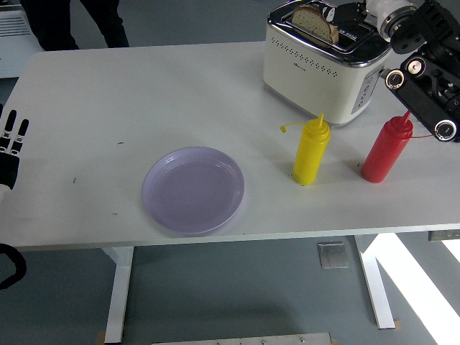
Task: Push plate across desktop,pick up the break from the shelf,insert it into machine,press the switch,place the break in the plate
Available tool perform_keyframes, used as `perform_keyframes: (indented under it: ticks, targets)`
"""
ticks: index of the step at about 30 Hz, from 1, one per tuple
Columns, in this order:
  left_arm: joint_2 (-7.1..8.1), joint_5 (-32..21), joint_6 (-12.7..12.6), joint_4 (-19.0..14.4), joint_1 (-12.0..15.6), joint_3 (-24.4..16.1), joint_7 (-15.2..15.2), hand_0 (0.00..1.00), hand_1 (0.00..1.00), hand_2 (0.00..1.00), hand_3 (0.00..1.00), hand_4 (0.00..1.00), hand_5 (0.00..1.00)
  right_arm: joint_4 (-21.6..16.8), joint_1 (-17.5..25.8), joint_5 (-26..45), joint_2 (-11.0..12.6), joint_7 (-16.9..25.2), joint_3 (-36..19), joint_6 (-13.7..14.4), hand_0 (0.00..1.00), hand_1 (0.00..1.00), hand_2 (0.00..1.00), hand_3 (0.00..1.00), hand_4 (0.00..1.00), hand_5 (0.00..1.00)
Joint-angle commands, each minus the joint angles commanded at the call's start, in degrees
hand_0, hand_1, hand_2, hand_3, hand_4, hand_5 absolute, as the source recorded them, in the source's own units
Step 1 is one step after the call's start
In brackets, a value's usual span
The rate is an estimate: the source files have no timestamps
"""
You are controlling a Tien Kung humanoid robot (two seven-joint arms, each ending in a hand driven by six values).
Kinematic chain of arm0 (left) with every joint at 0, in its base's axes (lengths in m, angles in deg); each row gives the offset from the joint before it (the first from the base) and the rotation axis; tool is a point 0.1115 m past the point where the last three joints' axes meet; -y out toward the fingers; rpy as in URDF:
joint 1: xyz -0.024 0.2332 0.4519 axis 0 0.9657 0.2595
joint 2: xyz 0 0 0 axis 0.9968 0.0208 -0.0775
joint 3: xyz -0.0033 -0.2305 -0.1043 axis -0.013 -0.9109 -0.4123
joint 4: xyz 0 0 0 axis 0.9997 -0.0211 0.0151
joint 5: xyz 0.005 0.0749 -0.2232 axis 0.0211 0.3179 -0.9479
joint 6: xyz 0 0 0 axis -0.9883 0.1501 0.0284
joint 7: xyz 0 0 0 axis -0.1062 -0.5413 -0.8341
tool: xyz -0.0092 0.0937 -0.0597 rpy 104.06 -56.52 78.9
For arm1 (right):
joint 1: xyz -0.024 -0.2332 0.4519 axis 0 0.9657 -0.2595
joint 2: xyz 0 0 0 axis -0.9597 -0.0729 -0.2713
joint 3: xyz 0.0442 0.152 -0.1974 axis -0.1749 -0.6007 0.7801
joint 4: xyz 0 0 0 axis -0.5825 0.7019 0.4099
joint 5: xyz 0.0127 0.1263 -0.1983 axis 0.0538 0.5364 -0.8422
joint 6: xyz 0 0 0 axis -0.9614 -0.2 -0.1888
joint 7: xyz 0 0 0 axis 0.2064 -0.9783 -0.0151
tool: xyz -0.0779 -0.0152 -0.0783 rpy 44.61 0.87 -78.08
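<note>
Head view is showing the bread slice [316,23] standing up out of a slot of the cream toaster [323,68] at about one o'clock on the white table [108,108]. Right beside it the right hand [352,16] is reaching over the toaster's top, its dark fingers [343,13] close to the slice's right edge; whether they are pinching the bread or merely lying near it, I cannot tell. The black right arm is running down behind the red squeeze bottle [384,151], which is standing at about three o'clock, with the yellow squeeze bottle [310,152] just to its left. The lilac plate [192,190] is sitting empty at about six o'clock, near the front edge, well apart from the toaster. At nine o'clock the left hand [8,147] is hovering above the table's edge, fingers straight and holding nothing. A person's dark legs [65,21] are showing beyond the far edge.

Judging by this, the bread is in the machine already and the plate looks positioned; what is left appears to be lifting the slice out and carrying it to the plate
</note>
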Motion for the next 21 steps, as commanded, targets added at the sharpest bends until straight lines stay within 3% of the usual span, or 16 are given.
perform_keyframes:
  ticks: [14, 21]
  targets:
    - [0.13, -0.2, 0.1, 0.3, -0.3, 0.6, -0.3, 0.815, 0.755, 0.702, 0.748, 0.756, 0.981, 9.5, -4.5, 6.1, -4.6, -0.7, 4.6, -0.8, 0.744, 0.741, 0.760, 0.733, 0.699, 0.214]
    - [0.19, -0.3, 0.2, 0.3, -0.4, 0.9, -0.3, 0.816, 0.755, 0.702, 0.747, 0.756, 0.979, 13.6, -5.5, 5.8, -6.6, -0.2, 6.0, -0.3, 0.746, 0.745, 0.764, 0.735, 0.696, 0.211]
